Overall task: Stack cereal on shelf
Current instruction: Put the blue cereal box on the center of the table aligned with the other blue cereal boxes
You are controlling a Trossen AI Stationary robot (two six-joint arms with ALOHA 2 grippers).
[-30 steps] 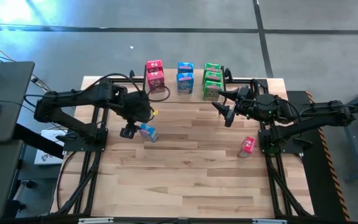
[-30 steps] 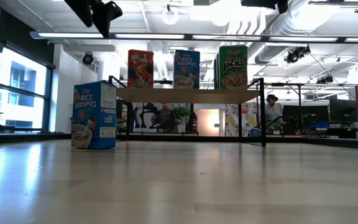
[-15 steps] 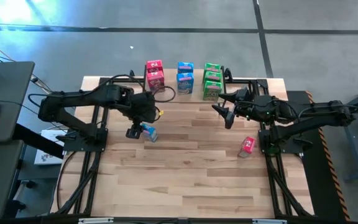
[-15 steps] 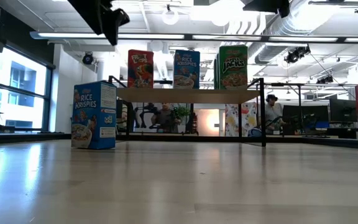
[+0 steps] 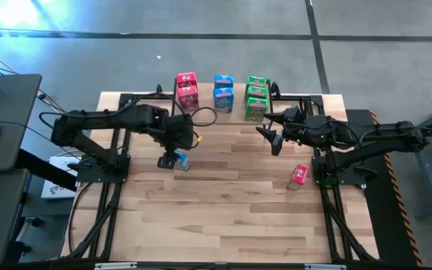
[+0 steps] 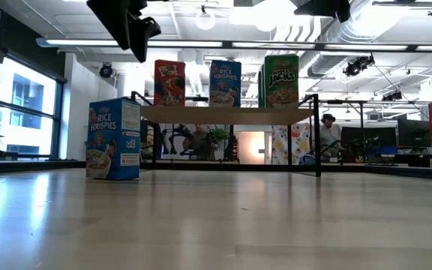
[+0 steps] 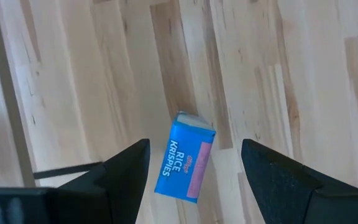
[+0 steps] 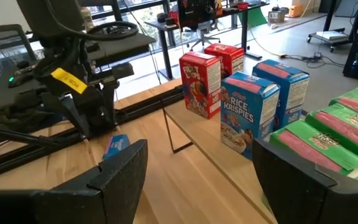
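A blue cereal box (image 6: 115, 139) stands upright on its bottom end on the table's left half, also seen as the blue box (image 7: 184, 157) in the left wrist view. My left gripper (image 5: 166, 160) hangs open above it, pointing steeply down, one finger on either side and clear of it. Several red, blue and green cereal boxes (image 5: 223, 91) stand in rows on the shelf (image 6: 227, 112) at the far edge. A red cereal box (image 5: 299, 175) stands on the table at the right. My right gripper (image 5: 270, 137) waits open in the air near the green boxes (image 8: 328, 137).
The shelf's thin black legs (image 6: 317, 139) stand on the tabletop at the far side. Both arms' black bases and frames run along the table's left and right edges. Bare wood lies between the two loose boxes and toward the near edge.
My left gripper has moved toward the table's right edge and a little down, coming over the blue box on the table. The box has stayed where it was.
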